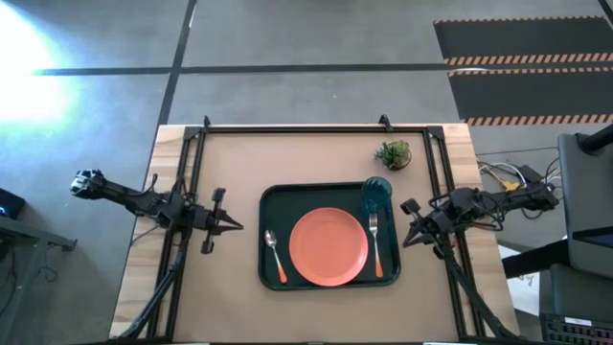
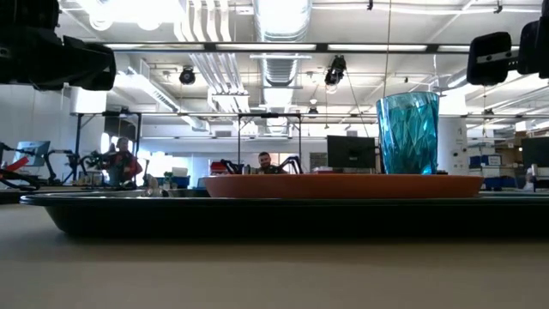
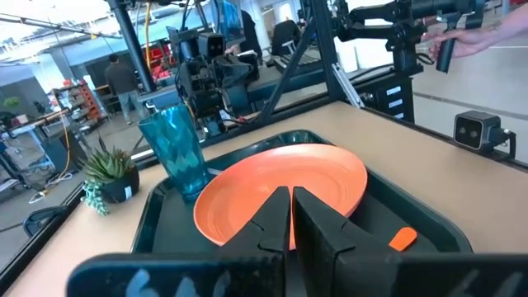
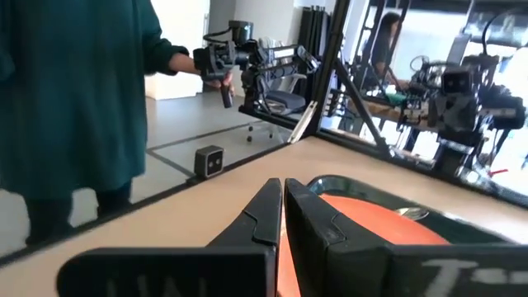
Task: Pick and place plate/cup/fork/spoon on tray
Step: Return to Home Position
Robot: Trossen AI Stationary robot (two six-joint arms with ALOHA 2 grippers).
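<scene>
The left gripper (image 1: 236, 227) waits beside the tray (image 1: 269, 196), fingers clenched on nothing. On the tray lie the spoon (image 1: 275, 254), plate (image 1: 329, 246), fork (image 1: 374, 239) and cup (image 1: 376, 194). The right gripper (image 1: 410, 233), fingers likewise clenched and empty, sits nearest the fork and cup; a careless swing could topple that tall cup.

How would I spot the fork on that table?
Find the dark green tray mid-table, with an orange plate at its centre. The fork lies just right of the plate, below the blue cup; it has tines, unlike the oval-bowled spoon on the left.
</scene>
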